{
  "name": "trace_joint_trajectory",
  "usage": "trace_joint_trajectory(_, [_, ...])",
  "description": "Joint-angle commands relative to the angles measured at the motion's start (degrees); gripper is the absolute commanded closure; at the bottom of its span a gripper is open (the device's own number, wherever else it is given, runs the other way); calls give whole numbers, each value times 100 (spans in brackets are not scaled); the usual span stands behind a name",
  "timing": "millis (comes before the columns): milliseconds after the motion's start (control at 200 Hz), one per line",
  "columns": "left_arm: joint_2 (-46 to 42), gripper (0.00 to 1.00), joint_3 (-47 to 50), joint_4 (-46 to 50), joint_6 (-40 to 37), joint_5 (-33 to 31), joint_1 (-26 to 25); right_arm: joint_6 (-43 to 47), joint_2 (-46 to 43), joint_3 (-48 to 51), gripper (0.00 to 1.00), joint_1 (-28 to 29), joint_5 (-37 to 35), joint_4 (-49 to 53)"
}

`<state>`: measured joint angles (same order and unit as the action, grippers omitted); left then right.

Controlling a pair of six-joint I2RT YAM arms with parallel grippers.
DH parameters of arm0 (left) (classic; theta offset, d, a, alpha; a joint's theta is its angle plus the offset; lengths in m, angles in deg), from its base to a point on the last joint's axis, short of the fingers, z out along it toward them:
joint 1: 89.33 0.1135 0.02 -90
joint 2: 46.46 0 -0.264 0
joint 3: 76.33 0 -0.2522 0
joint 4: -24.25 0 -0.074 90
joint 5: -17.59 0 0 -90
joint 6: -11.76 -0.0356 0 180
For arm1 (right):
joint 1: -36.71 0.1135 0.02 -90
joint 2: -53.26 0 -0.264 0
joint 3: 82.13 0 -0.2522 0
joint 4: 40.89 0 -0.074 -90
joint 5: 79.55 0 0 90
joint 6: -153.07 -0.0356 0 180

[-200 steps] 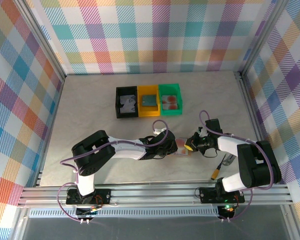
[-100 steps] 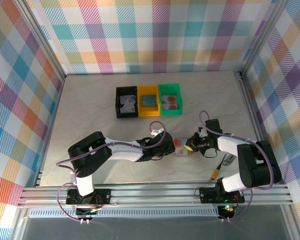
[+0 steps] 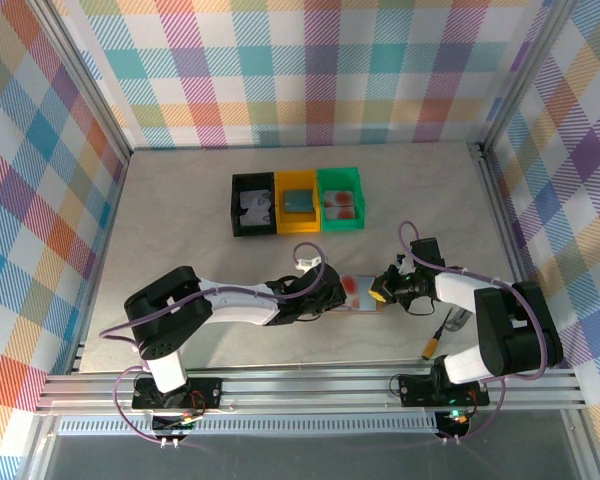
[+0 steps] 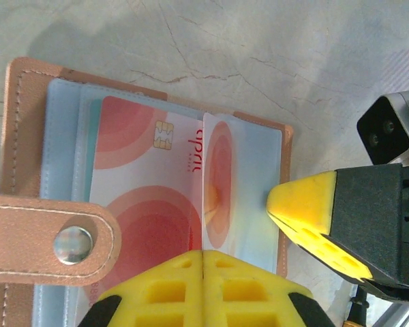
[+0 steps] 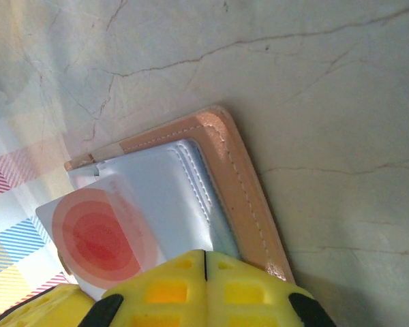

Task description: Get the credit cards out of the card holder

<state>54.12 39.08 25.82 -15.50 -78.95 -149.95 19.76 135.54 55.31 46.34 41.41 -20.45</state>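
Brown card holder [image 4: 24, 129], open, red-spotted credit card [image 4: 143, 197] partly inside.

I'm seeing the card holder [image 4: 17, 150] lying open on the marbled table [image 3: 180, 220], close to its near edge. A black bin [image 3: 252, 205], a yellow bin [image 3: 298, 203] and a green bin [image 3: 340, 200] are sitting in a row farther back.

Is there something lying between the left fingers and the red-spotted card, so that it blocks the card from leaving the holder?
Nothing visible between them: the left fingers are shut on the edge of the credit card. The snap strap overlaps one side of it, and the right fingers sit at the card holder edge.
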Motion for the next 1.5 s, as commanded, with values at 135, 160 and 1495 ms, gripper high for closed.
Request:
trace_joint_trajectory(135, [-295,100,28,33,-138,55,-21,13,-3,67,100,-40,24,122])
trace_joint_trajectory(160, [-281,100,3,30,-154,81,-20,7,3,67,100,-40,39,114])
trace_joint_trajectory(1495, [-1259,100,144,874,-1453,407,125,190,-461,-198,91,-40,364,241])
